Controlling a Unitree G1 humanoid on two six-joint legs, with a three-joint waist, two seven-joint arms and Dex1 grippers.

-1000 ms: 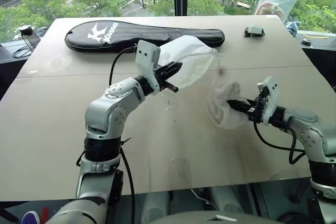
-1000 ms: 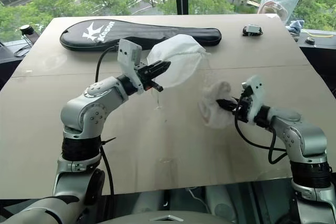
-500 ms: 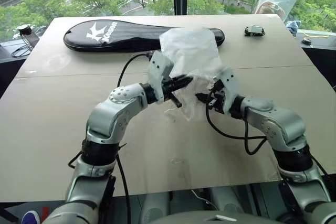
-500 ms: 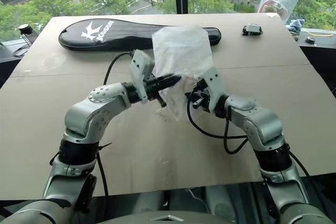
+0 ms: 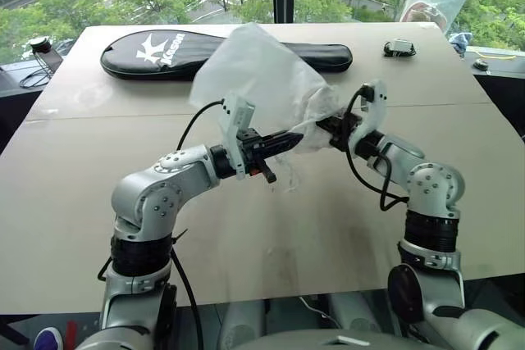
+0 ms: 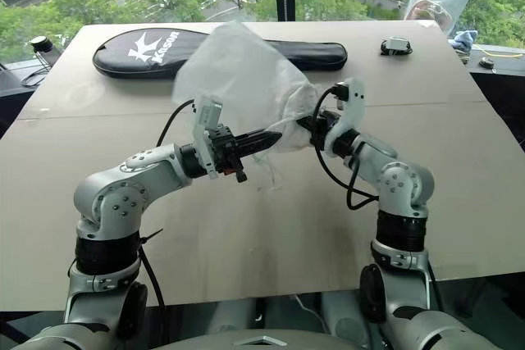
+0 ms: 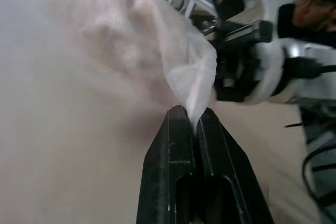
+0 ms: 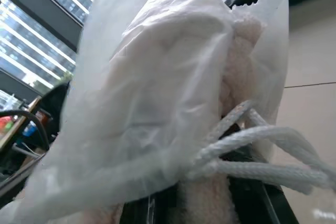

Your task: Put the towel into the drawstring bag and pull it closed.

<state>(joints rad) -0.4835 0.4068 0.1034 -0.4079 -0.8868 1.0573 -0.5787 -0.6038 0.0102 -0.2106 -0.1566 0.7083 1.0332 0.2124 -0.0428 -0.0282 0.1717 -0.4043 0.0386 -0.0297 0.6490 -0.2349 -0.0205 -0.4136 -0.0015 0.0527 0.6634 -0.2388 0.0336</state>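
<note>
Nearest you — the left gripper (image 5: 297, 137) is pinching an edge of the drawstring bag (image 5: 254, 71), jaws clamped flat on the thin fabric and pointing across toward the other arm. Just beside it, the right gripper (image 5: 321, 126) is pushing the towel (image 8: 239, 56) into the bag's mouth, jaws narrow on the cloth, white cords (image 8: 257, 150) draping over them. You are holding the bag aloft above the surface (image 5: 287, 227), its body billowing up and away from both arms. Farther back — a black racket cover (image 5: 164, 53) is lying flat, a small dark item (image 5: 399, 48) is resting well to its right, and a clear plastic bag (image 5: 431, 6) is sitting at the far edge.
</note>
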